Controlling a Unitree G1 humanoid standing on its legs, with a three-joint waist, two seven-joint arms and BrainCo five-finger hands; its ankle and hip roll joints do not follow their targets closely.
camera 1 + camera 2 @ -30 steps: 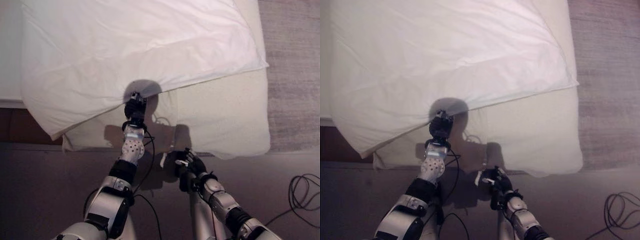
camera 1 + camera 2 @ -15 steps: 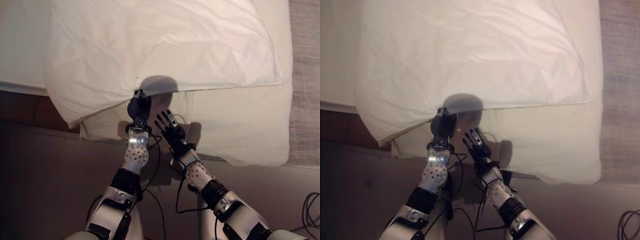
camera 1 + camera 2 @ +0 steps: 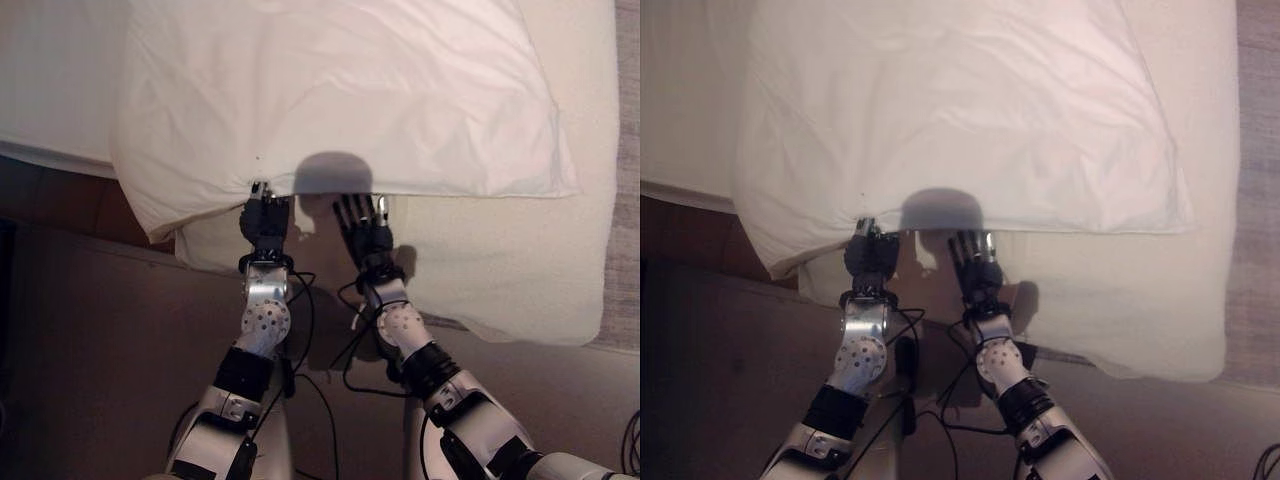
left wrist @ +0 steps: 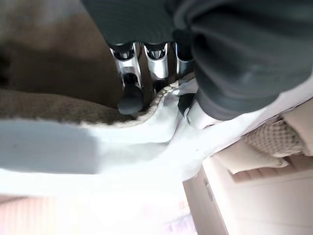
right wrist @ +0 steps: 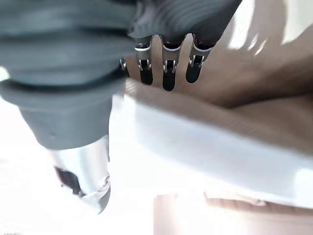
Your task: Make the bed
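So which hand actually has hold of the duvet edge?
The left hand: fingers curled on the white duvet's edge. The right hand is open beside it.

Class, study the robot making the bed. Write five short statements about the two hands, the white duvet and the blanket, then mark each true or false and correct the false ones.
1. The left robot hand pinches the near edge of the white duvet. True.
2. The right robot hand is curled into a fist. False: its fingers are straight, reaching toward the duvet's edge.
3. A cream blanket shows beyond the duvet's near edge. True.
4. The duvet lies in a heap on the floor. False: it is spread on the bed.
5. The two hands are side by side at the duvet's edge. True.
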